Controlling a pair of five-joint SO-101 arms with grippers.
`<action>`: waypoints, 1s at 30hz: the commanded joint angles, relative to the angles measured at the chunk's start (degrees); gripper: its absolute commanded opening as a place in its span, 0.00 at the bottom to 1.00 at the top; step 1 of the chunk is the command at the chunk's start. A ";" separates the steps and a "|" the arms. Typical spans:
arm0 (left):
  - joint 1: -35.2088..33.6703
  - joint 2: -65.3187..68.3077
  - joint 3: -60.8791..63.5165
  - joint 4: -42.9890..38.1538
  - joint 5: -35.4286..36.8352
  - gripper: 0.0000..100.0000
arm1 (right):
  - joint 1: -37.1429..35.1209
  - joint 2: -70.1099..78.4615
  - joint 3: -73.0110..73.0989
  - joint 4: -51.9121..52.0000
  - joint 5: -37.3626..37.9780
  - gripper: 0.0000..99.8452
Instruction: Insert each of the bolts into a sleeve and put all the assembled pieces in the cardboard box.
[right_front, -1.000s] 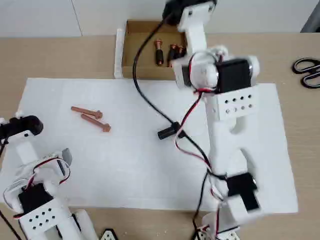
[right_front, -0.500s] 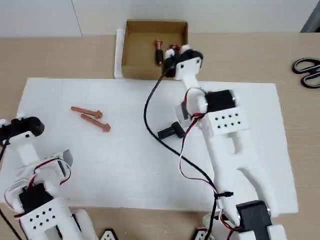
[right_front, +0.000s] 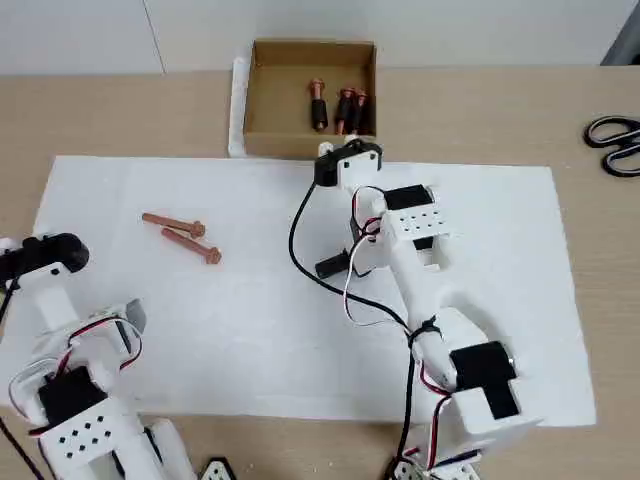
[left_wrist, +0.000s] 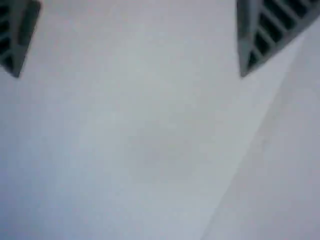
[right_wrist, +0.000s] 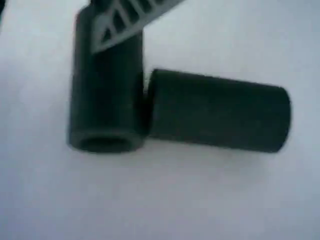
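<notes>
High view: two bolts, three boxed pieces; wrist views: two sleeves, left claw spread, right claw unclear.

One black sleeve, second sleeve touching its side, white sheet beneath

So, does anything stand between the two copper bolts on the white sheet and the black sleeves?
Mostly bare white sheet lies between the copper-coloured metal bolts and black cylindrical sleeves, but the right arm's thin black cable loops just beside the sleeves on the bolts' side.
</notes>
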 joint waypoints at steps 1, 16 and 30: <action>0.00 -0.35 -0.31 -1.23 -0.35 0.26 | -0.40 1.19 -3.43 -0.66 0.79 0.11; 0.00 -0.35 -0.31 -1.23 -0.35 0.26 | -2.77 -2.86 -3.52 1.19 0.79 0.11; 0.00 -0.35 -0.22 -1.32 -0.35 0.26 | -5.32 -4.53 -3.16 1.63 0.44 0.11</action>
